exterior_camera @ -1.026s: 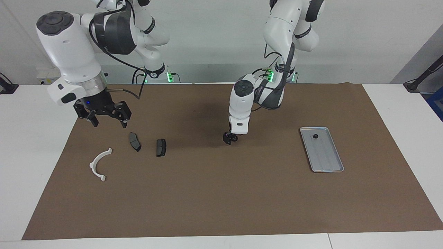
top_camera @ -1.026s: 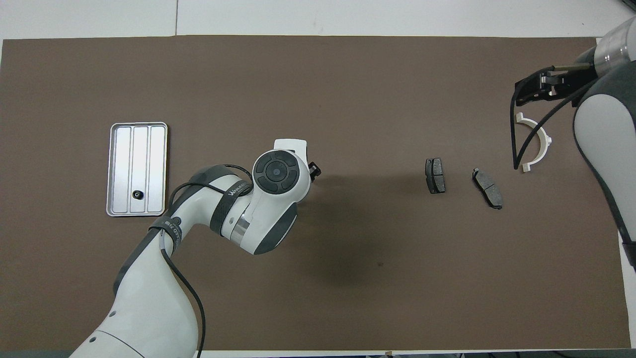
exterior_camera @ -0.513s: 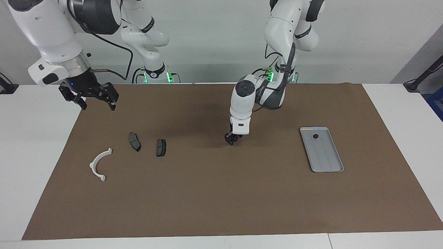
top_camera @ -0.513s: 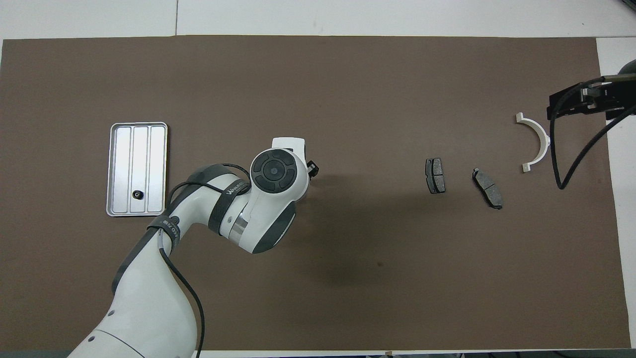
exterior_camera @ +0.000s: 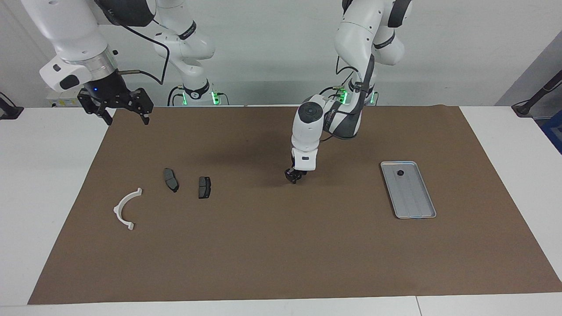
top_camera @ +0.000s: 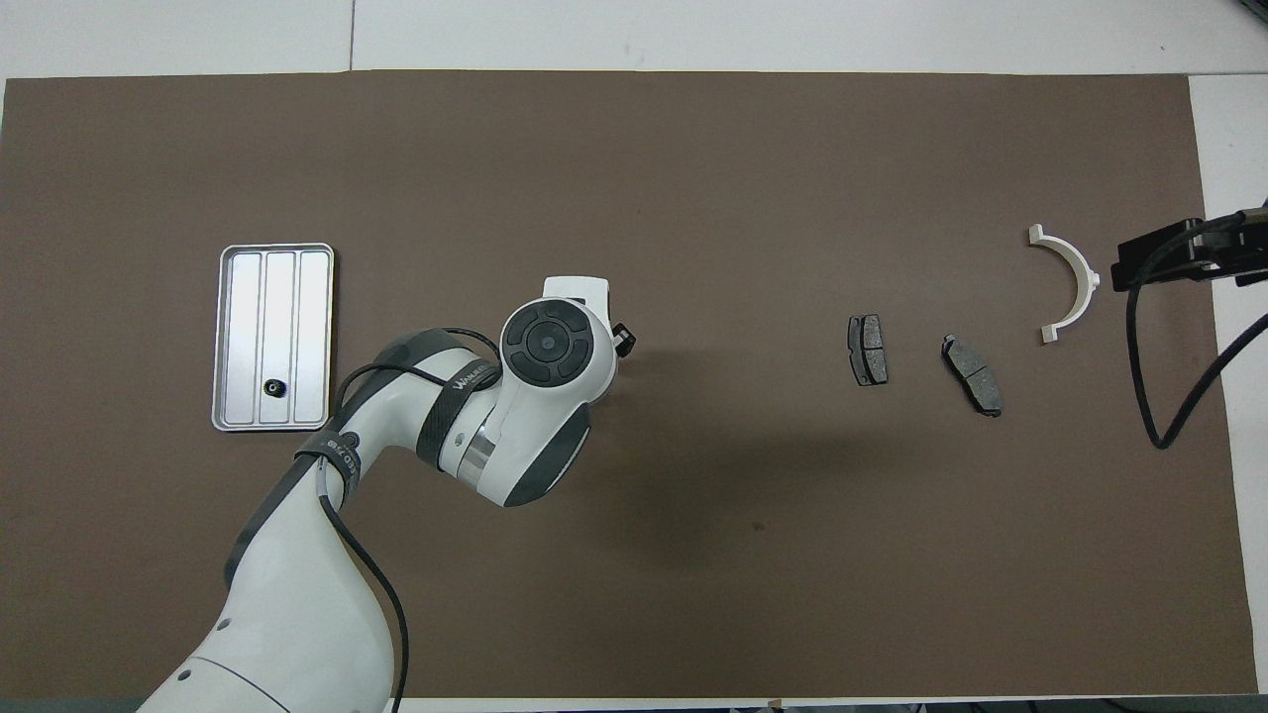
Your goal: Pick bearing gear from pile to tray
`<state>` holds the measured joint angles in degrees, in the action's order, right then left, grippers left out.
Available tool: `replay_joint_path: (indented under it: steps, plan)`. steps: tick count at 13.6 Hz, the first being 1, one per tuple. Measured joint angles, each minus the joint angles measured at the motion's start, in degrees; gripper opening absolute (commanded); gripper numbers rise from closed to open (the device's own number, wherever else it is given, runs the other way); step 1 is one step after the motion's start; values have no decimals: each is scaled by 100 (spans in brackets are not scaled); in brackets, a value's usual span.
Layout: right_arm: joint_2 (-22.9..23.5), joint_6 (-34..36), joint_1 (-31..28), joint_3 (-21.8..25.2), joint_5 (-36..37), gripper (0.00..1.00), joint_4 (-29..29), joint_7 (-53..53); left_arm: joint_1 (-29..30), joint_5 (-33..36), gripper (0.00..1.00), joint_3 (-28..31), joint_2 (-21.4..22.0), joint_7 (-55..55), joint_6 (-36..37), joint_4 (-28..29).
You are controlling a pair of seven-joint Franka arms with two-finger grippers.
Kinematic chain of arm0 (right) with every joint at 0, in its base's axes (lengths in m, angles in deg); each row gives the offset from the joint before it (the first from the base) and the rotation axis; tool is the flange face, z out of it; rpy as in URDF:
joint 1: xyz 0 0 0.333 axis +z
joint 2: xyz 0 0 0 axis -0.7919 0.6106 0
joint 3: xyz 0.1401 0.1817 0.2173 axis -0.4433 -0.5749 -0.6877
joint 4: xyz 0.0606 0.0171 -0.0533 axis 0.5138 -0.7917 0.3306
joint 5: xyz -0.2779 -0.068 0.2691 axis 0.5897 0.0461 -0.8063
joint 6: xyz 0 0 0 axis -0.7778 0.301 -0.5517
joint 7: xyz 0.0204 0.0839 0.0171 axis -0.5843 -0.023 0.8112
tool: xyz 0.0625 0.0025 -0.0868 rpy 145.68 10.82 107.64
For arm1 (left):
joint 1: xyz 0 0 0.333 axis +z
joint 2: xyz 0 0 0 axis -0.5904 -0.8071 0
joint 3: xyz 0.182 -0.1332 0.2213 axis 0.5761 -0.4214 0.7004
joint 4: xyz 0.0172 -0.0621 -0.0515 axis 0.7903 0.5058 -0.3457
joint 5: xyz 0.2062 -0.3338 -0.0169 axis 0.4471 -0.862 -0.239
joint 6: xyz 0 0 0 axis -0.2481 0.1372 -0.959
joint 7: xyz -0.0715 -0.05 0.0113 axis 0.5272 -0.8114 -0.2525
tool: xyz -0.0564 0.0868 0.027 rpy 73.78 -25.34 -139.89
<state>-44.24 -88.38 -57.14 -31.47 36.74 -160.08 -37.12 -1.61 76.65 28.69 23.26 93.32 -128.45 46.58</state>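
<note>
My left gripper (exterior_camera: pixel 293 175) is down at the brown mat near the table's middle, its fingers drawn in on a small black bearing gear; in the overhead view the arm's wrist hides most of the left gripper (top_camera: pixel 623 342). The silver tray (exterior_camera: pixel 413 199) (top_camera: pixel 279 307) lies toward the left arm's end and holds one small black round piece (exterior_camera: pixel 400 173) (top_camera: pixel 273 388). Toward the right arm's end lie two dark brake pads (exterior_camera: pixel 171 180) (exterior_camera: pixel 204 187) and a white half-ring (exterior_camera: pixel 117 210) (top_camera: pixel 1087 277). My right gripper (exterior_camera: pixel 116 115) hangs open and empty, high over the mat's edge.
The brown mat (exterior_camera: pixel 281 245) covers most of the white table. A black cable (top_camera: pixel 1154 396) loops down from the right arm near the half-ring. The left arm's elbow (top_camera: pixel 515 426) reaches over the mat between the tray and its gripper.
The right gripper rose and drew back from near the half-ring toward the mat's edge. The left gripper's fingers closed in at the mat and its wrist shifted slightly.
</note>
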Motion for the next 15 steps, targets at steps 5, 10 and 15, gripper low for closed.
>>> replay_joint_path:
  steps: [5,10,15]
  plan:
    - [-119,-20,20,-6,0,100,-171,0,-9,5,0,-14,21,0,10,20]
    - [-119,-20,19,-6,0,100,-181,0,101,76,0,113,103,-63,681,-263]
    - [-152,-20,19,-6,0,100,-184,0,1713,117,0,206,963,-2317,1697,-283]
